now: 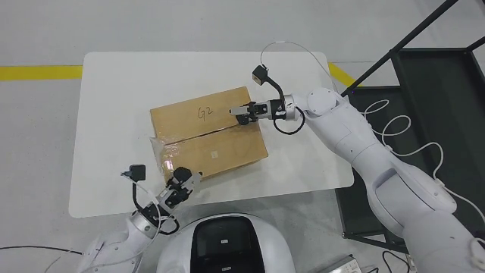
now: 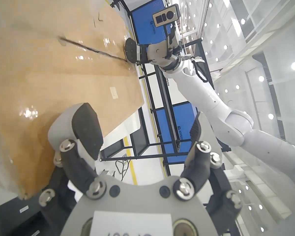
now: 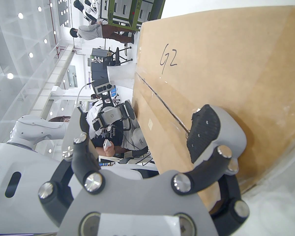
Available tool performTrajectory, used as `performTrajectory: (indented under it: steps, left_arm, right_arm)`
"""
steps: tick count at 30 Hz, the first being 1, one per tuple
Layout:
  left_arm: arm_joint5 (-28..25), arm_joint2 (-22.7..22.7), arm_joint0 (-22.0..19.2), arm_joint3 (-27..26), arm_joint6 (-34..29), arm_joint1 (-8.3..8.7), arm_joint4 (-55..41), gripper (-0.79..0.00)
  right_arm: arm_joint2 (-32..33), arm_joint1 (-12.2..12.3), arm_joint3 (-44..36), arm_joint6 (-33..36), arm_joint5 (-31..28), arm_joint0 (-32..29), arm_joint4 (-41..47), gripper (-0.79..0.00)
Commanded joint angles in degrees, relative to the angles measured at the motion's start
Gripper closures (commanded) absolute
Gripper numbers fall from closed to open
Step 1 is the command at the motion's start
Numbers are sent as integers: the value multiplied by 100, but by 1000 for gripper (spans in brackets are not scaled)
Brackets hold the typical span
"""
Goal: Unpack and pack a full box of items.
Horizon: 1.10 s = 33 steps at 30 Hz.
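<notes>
shows the cardboard box (image 1: pixel 208 133) closed, a hand-drawn mark on one flap, tape shining along its middle seam, flat on the white table (image 1: pixel 114 106). has the right gripper (image 1: pixel 244 114) at the seam's end on one short side of the box, jaws spread wide, one pad (image 3: pixel 204 128) on the box top beside the seam and the other up in the air above the box. has the left gripper (image 1: pixel 182 180) just beside a corner of the box's opposite short side, jaws spread too.

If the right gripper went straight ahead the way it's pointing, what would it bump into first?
Most likely the cardboard box. The right gripper is open at its edge by the top seam, pointing across it. It might hit the side or skim the top.
</notes>
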Motion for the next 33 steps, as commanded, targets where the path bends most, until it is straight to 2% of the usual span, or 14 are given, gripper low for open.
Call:
performTrajectory:
  steps: [1,12,18,23,33]
  left_arm:
    - [-156,-112,142,-12,-141,25,-177,-785]
    - [-1162,-707,685,37,-202,98,-1505,-785]
    - [-1481,-911,673,101,47,95,-2087,-785]
    - [-1347,-931,475,214,335,70,-2089,-785]
    - [-1347,-931,475,214,335,70,-2089,-785]
  right_arm:
    - [0,0,0,0,0,0,0,-785]
    - [0,0,0,0,0,0,0,-785]
    - [0,0,0,0,0,0,0,-785]
    - [0,0,0,0,0,0,0,-785]
    - [0,0,0,0,0,0,0,-785]
